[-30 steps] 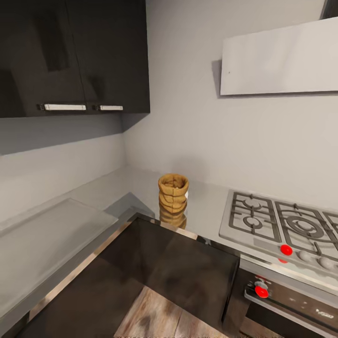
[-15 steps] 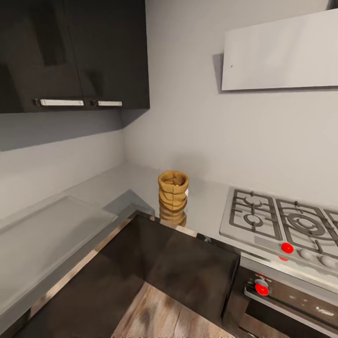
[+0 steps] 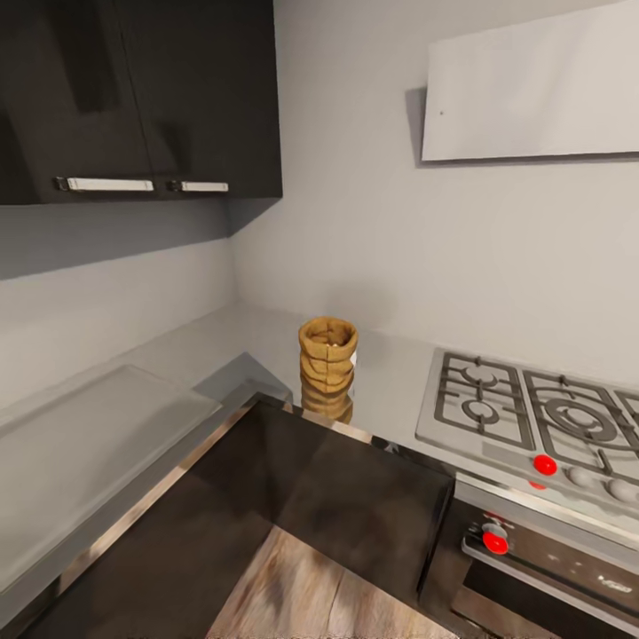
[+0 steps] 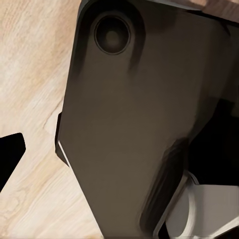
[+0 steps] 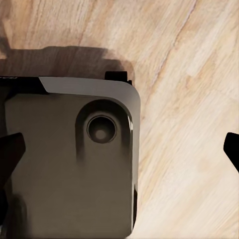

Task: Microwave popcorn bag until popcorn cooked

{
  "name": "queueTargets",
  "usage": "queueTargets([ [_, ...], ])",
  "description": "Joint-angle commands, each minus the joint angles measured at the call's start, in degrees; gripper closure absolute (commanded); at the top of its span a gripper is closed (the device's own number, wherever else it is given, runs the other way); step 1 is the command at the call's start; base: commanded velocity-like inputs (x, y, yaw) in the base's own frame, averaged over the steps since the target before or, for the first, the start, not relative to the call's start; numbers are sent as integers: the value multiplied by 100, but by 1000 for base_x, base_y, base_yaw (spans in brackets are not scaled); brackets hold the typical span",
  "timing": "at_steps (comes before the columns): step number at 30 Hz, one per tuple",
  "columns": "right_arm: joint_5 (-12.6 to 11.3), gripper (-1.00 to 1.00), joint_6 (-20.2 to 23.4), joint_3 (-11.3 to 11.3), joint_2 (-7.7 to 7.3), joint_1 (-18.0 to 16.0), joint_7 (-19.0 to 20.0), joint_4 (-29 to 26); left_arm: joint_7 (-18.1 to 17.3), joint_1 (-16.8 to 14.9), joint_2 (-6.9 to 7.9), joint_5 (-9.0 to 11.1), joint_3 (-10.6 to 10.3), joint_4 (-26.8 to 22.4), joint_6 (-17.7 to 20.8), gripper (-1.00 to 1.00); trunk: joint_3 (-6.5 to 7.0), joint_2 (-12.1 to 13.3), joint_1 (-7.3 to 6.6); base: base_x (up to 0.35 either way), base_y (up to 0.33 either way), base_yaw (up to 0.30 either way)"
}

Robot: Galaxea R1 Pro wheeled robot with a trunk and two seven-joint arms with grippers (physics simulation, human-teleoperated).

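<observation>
tool state cannot be told in either wrist view. head view: bag [image 3: 327, 365] upright on grey desk [image 3: 222, 351], near its inner corner, beside hob [image 3: 532, 413]; likely light, soft, crushable paper, best gripped gently across the ridged middle. left wrist view: dark robot base [image 4: 129, 124] over wood floor [image 4: 30, 74]. right wrist view: the same.

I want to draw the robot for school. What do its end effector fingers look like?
The pictures catch their tips. The right end effector has two flat black fingertips with angled edges, like wedges. The left fingertip is the same plain black wedge. I can't see any cables or markings on them.
</observation>
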Motion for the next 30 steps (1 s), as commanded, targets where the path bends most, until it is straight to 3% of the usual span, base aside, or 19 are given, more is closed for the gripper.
queueTargets([
  [1, 52, -100, -35, -49, -2, -8, 14, 17, 4, 1, -2, 26, 9, -6, -11, -100, -15, -4, 0, 0, 0, 0],
  [30, 48, -100, -35, -49, -10, -8, 14, 15, 4, 1, -3, 26, 9, -7, -11, -100, -277, -4, 0, 0, 0, 0],
])
